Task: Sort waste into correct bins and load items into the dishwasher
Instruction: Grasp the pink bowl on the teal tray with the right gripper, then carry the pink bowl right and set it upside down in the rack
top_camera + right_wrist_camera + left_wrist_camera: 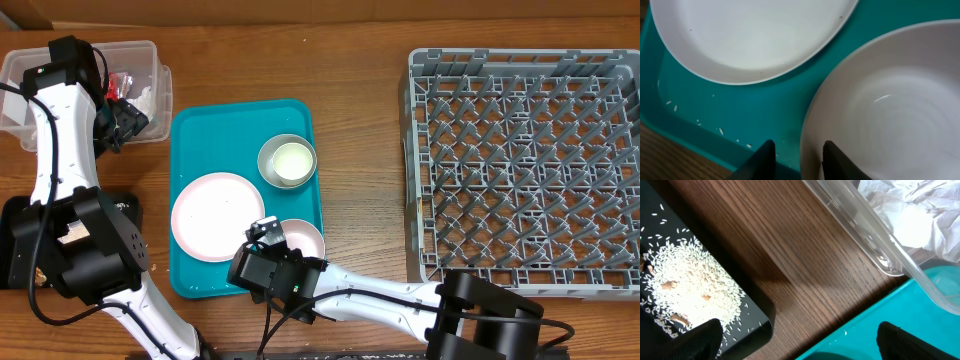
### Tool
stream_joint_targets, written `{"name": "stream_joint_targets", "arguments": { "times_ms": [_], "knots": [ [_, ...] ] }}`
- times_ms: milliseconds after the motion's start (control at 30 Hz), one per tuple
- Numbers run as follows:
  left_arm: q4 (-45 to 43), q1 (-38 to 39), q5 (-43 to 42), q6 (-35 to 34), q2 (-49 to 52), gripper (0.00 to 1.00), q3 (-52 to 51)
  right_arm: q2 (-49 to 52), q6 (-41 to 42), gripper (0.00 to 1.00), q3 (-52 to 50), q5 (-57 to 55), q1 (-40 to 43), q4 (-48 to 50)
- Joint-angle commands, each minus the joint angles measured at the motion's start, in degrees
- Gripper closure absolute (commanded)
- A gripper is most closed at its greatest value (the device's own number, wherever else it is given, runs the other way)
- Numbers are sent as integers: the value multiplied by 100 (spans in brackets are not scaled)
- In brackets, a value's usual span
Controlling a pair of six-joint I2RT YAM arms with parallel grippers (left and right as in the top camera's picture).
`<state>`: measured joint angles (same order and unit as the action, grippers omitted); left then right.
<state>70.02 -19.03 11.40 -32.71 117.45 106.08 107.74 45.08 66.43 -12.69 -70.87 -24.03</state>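
Observation:
The clear tub (pixel 60 70) at the back left holds the white napkin (pixel 910 215) and the red wrapper (pixel 122 82). The black tray (pixel 757 315) holds rice crumbs (pixel 690 282) with brown bits. My left gripper (pixel 125 118) (pixel 800 345) is open and empty above the gap between tub, black tray and teal tray. The teal tray (pixel 190 130) carries the pale plate (pixel 218 216) (pixel 750 35), the grey metal-rimmed bowl (pixel 287 160) and the small white bowl (pixel 303 238) (pixel 890 110). My right gripper (pixel 268 235) (pixel 799 159) is closing, its fingers straddling that bowl's rim. A pale cup stands in the grey bowl.
The grey dish rack (pixel 525 165) fills the right side of the table and holds nothing. A few rice grains lie on the teal tray's floor (pixel 720 131). My left arm hides most of the black tray in the overhead view.

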Motion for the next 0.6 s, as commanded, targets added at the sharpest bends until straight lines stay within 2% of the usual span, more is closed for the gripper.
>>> {"name": "stream_joint_targets", "arguments": {
  "times_ms": [0, 167, 367, 567],
  "knots": [
    [-4, -24, 35, -74, 2, 0, -17, 24, 11, 78, 264, -140, 4, -17],
    [-4, -24, 37, -74, 2, 0, -17, 24, 0, 96, 918, -144, 7, -662],
    [-4, -24, 35, -74, 2, 0, -17, 4, -17, 96, 2100, -234, 146, -1921],
    [-4, -24, 35, -74, 2, 0, -17, -487, -13, 96, 3451, -566, 1075, -3875]
  ]
}}
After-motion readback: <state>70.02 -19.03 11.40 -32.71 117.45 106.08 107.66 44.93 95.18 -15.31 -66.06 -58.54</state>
